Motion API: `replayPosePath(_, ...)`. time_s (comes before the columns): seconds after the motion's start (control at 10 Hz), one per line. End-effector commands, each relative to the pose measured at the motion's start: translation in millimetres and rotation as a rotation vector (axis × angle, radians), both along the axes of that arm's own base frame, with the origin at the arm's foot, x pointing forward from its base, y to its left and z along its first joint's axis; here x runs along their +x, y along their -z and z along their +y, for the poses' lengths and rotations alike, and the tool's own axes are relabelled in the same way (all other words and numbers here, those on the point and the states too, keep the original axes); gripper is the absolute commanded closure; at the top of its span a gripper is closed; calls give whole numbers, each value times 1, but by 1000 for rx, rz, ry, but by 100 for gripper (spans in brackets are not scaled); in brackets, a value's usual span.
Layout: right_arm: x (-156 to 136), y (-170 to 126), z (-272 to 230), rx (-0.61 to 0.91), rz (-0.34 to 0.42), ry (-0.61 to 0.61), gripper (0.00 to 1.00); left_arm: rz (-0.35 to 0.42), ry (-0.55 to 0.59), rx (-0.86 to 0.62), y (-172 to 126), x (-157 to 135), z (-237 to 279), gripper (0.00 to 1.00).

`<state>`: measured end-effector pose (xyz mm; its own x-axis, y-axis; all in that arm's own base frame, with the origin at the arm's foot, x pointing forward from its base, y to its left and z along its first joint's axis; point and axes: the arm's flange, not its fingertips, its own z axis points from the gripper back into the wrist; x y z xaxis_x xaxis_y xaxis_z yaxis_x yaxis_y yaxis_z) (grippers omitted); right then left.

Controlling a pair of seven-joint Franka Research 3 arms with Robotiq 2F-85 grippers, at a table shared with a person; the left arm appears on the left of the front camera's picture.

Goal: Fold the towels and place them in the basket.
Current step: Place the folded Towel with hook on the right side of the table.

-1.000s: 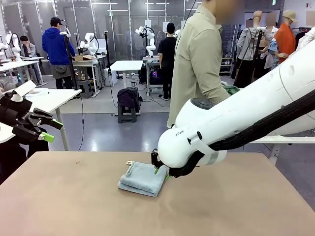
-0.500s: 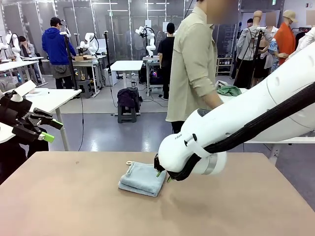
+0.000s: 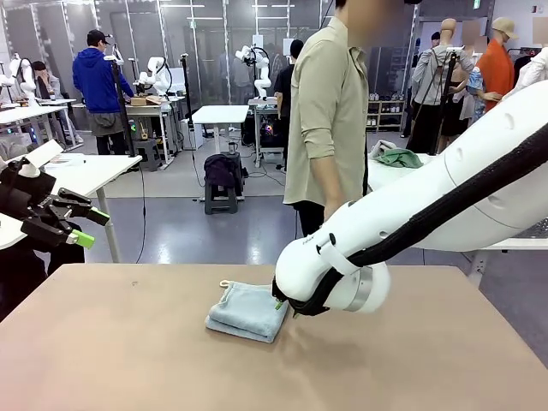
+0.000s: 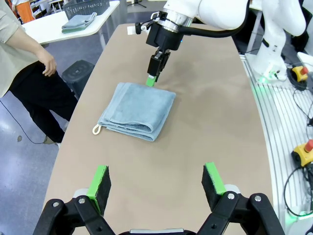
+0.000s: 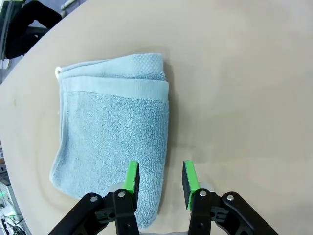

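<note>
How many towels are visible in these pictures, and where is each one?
2. A folded light-blue terry towel lies on the brown table; a green towel lies on the white side table. More may be hidden in the dark mesh basket.

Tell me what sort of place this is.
Likely a robotics lab: a white robot arm working over a folded blue towel, an emergency-stop button beside the table, and rows of workbenches behind.

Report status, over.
Left pincer open, off to the side. Right pincer part open at edge of folded blue towel. Person beyond the table, not reaching in.
</note>
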<state>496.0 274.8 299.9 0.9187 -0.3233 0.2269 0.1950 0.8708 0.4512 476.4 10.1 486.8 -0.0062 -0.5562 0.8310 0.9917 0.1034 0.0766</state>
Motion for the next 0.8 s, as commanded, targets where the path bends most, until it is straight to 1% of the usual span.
replayPosePath(0.0, 4, 13, -11, 60, -30, -30, 53, -11, 7, -1, 0, 0, 0, 5)
replayPosePath(0.3, 11, 26, -9, 60, -34, -27, 53, -11, 7, -1, 0, 0, 0, 5)
replayPosePath(0.7, 15, 39, -7, 96, -57, -58, 53, -11, 7, -1, 0, 0, 0, 5)
